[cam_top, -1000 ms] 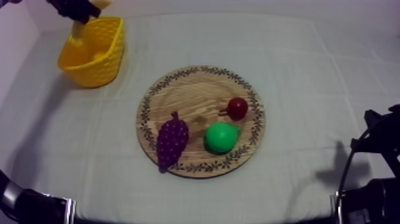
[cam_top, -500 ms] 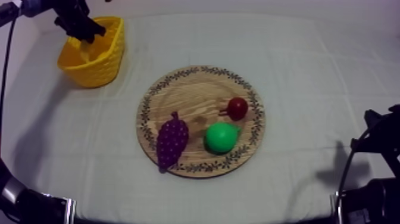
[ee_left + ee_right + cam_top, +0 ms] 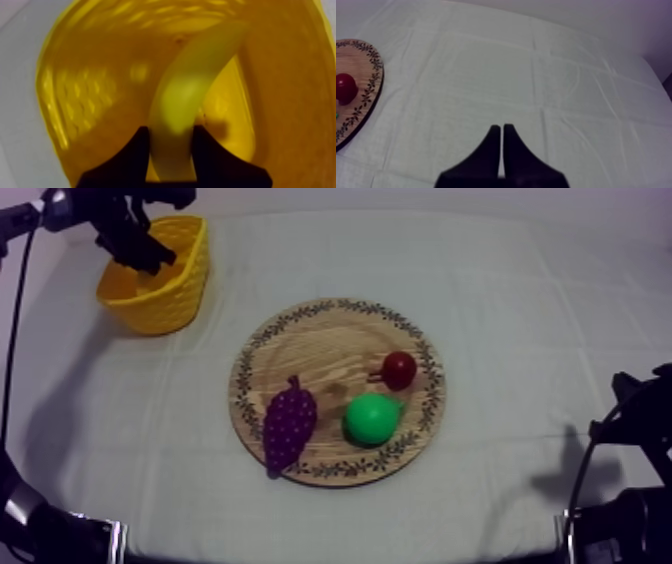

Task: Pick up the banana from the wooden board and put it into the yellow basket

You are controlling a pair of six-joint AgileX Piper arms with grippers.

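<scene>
My left gripper [image 3: 150,258] reaches down into the yellow basket [image 3: 170,298] at the table's far left. In the left wrist view its black fingers [image 3: 131,155] are opening around the pale yellow banana [image 3: 187,95], which curves away inside the basket [image 3: 80,90]. The round wooden board [image 3: 300,353] lies mid-table with a purple bunch of grapes [image 3: 289,424], a green pear [image 3: 372,417] and a small red fruit [image 3: 399,369] on it. My right gripper [image 3: 502,131] is shut on nothing, over bare cloth beside the board's [image 3: 366,85] edge.
The right arm [image 3: 625,478] rests low at the table's right edge. Grey-white cloth [image 3: 530,318] covers the table between board and arm. The left arm's base [image 3: 50,533] sits at the near left corner.
My left gripper has lowered the banana from above the basket's rim down inside it. The right arm and the fruit on the board have not moved.
</scene>
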